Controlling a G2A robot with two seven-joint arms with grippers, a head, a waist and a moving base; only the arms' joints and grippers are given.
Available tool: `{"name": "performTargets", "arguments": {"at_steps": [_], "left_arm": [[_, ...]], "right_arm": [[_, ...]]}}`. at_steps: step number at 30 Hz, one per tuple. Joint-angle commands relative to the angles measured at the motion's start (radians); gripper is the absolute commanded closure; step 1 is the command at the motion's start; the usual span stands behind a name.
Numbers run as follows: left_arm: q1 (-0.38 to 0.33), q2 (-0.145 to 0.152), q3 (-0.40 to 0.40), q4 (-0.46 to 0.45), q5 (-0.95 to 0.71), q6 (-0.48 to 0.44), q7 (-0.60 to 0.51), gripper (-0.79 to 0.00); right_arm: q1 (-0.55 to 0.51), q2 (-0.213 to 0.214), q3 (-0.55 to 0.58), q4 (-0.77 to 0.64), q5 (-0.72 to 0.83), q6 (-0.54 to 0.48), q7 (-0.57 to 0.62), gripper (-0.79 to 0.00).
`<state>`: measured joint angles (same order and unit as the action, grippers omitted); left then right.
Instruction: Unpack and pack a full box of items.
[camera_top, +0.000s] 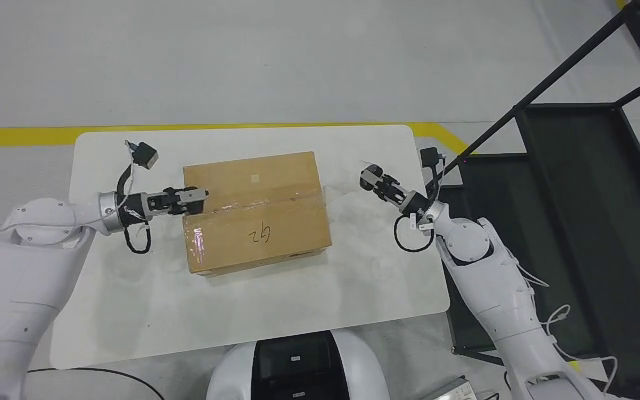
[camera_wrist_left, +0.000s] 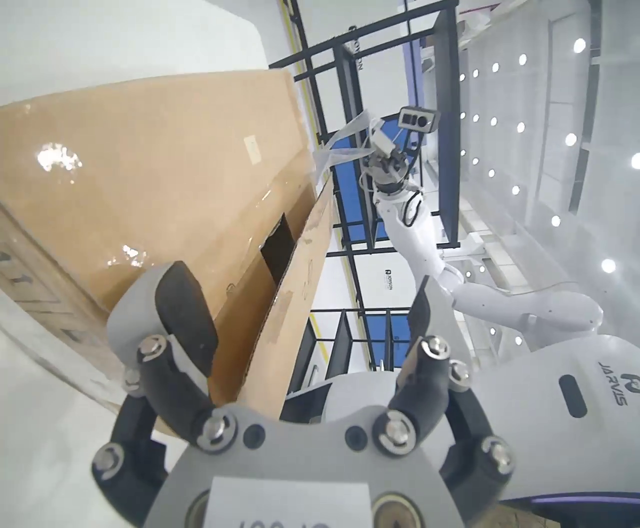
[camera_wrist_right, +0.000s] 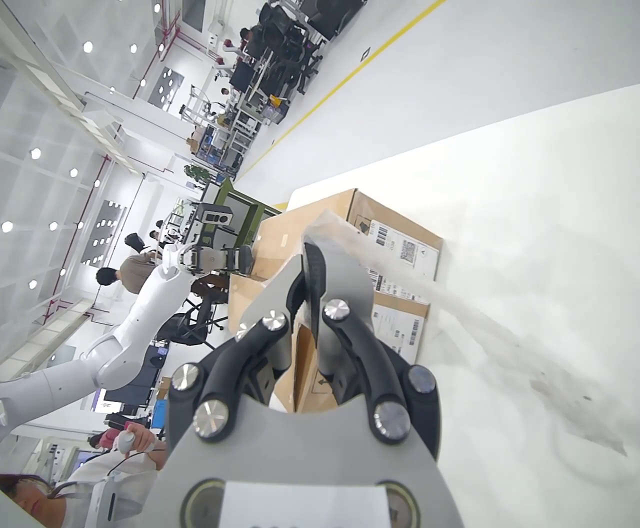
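Note:
A brown cardboard box (camera_top: 257, 210) sits in the middle of the white table (camera_top: 380, 290), its top flaps down and a glossy taped seam running along the top. My left gripper (camera_top: 197, 198) is at the box's left end, open, with one finger (camera_wrist_left: 182, 310) against the box top (camera_wrist_left: 150, 165) near the seam and the other in the air. My right gripper (camera_top: 372, 181) hangs off the box's right end, apart from it, shut on a strip of clear tape (camera_wrist_right: 480, 320). The strip trails loose from the fingertips (camera_wrist_right: 312, 260). The box's labelled end (camera_wrist_right: 395, 240) faces that gripper.
A black metal rack (camera_top: 560, 180) stands just beyond the table's right edge, close to the right arm. A yellow floor line (camera_top: 250, 127) runs behind the table. Bare tabletop lies in front of the box and to both sides.

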<state>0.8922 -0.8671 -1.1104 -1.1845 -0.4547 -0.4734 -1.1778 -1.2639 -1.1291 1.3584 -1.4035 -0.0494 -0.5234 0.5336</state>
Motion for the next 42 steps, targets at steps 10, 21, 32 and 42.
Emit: {"name": "performTargets", "arguments": {"at_steps": [10, 21, 32, 42], "left_arm": [[0.065, 0.020, -0.089, -0.067, -0.203, 0.008, -0.177, -0.785], [0.031, 0.009, -0.033, -0.044, -0.032, 0.100, -0.105, -0.785], [-0.007, -0.006, 0.007, -0.014, 0.031, 0.148, -0.075, -0.785], [-0.025, -0.015, 0.021, 0.004, 0.046, 0.164, -0.074, -0.785]], "right_arm": [[0.018, -0.003, -0.024, 0.001, -0.014, 0.017, 0.004, 0.000], [0.018, -0.001, -0.021, 0.000, -0.016, 0.020, 0.004, 0.000], [-0.003, 0.003, -0.006, -0.014, -0.021, 0.032, -0.007, 0.000], [0.004, 0.001, -0.043, -0.103, -0.022, 0.009, 0.036, 0.000]]}}
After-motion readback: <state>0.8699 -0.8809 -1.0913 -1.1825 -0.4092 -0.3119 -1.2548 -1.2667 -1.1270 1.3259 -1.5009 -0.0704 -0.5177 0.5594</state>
